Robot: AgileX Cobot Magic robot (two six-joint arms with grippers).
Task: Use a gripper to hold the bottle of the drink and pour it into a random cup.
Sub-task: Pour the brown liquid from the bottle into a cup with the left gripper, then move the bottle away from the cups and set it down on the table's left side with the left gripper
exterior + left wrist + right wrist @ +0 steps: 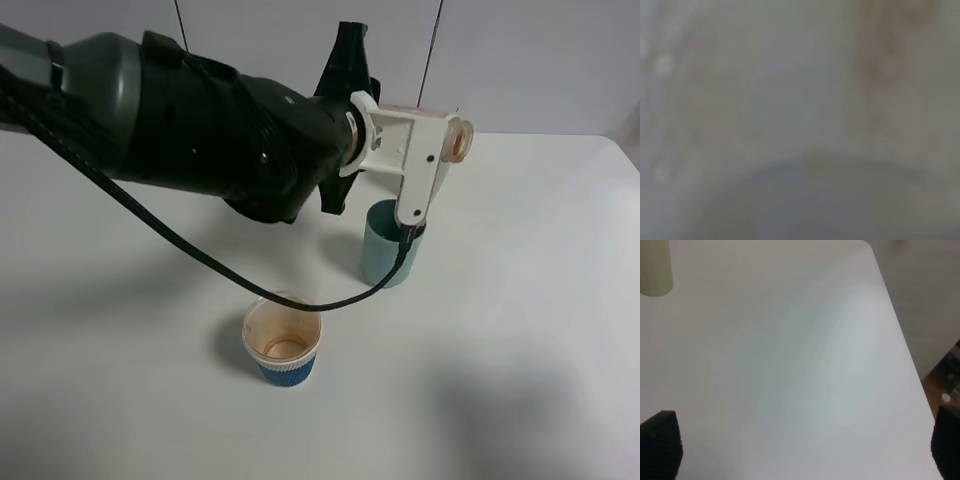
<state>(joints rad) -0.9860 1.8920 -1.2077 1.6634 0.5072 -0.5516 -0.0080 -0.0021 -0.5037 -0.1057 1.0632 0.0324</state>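
My left gripper (437, 150), black jaws on a bulky black arm, is shut on the bottle (458, 140). It holds the bottle tipped on its side above the teal cup (390, 252). The bottle's round mouth faces the camera and looks brownish inside. A strip of red label shows behind the white camera bracket. No stream of drink shows. The bracket and black cable cover part of the cup's rim. The left wrist view is a grey blur. My right gripper (802, 445) is open and empty over bare table, with only its black fingertips (660, 445) showing.
A blue ribbed paper cup (283, 345) with a stained white inside stands in front of the teal cup, to the left. A pale yellow-green tumbler (655, 267) shows in the right wrist view. The white table's edge (905, 355) runs close by the right gripper.
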